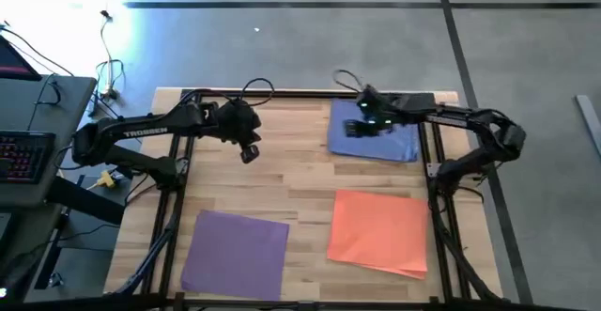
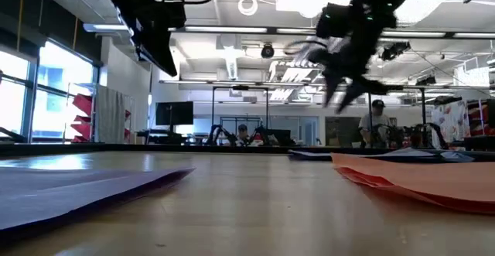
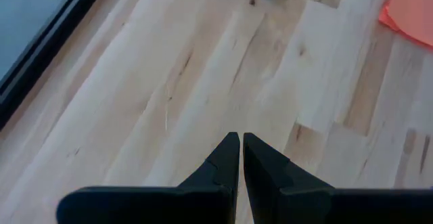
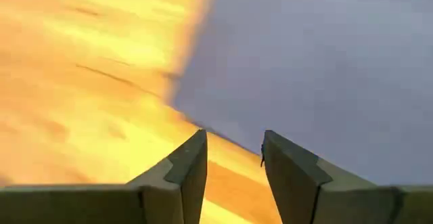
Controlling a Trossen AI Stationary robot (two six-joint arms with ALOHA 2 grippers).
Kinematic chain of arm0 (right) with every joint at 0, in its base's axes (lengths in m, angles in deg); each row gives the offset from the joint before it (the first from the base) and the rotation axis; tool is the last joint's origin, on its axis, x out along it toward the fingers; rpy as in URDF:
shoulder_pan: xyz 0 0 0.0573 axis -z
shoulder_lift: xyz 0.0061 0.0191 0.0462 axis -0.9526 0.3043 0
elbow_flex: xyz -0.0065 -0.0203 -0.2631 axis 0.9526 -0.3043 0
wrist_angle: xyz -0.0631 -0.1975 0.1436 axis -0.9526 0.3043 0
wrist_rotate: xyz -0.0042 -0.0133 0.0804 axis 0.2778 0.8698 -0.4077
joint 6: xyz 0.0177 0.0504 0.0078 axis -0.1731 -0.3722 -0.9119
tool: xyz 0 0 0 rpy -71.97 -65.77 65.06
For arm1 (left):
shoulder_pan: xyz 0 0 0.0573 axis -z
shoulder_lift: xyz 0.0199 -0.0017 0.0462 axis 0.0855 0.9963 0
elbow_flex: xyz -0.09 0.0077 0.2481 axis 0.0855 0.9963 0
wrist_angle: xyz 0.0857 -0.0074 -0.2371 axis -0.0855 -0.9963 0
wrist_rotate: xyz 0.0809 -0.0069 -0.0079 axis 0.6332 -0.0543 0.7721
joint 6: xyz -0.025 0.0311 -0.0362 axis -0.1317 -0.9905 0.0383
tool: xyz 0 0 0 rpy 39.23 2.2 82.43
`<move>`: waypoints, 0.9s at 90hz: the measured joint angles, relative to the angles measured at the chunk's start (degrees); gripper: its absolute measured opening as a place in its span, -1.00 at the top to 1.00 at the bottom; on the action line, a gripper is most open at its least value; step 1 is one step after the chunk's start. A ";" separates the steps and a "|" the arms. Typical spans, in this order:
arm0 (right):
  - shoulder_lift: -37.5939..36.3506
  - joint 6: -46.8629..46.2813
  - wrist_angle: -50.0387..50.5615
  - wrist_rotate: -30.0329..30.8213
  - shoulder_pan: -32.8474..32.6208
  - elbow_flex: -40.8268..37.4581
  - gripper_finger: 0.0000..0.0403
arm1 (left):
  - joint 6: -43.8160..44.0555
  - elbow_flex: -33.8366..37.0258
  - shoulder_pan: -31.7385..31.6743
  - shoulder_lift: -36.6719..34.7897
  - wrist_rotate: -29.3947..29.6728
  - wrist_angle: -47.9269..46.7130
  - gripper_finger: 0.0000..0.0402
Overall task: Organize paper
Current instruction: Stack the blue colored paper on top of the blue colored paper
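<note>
Three colours of paper lie flat on the wooden table. Blue paper is at the far right, orange paper at the near right, purple paper at the near left. My right gripper hangs open above the blue paper's left edge, clear of the table in the low view. My left gripper is shut and empty, held high over bare wood near the table's far middle.
Dark metal frame rails run along the table's left side, right side and far edge. Bare wood lies between the sheets. A desk with a keyboard stands left of the table.
</note>
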 joint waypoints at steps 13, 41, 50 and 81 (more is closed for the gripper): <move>14.67 1.07 -2.74 0.00 -4.28 10.84 0.37 | 0.07 0.00 0.00 0.04 -0.11 -0.16 1.00; 35.56 1.35 10.09 0.97 -3.25 30.50 0.37 | 0.09 0.00 0.00 0.05 -0.16 -0.42 1.00; 36.41 1.75 16.61 3.44 -2.66 31.88 0.37 | 0.87 0.00 0.00 0.04 -0.17 -0.42 1.00; 36.07 3.26 23.51 3.85 -2.59 32.35 0.37 | 1.53 0.00 0.00 0.07 -0.07 -0.37 1.00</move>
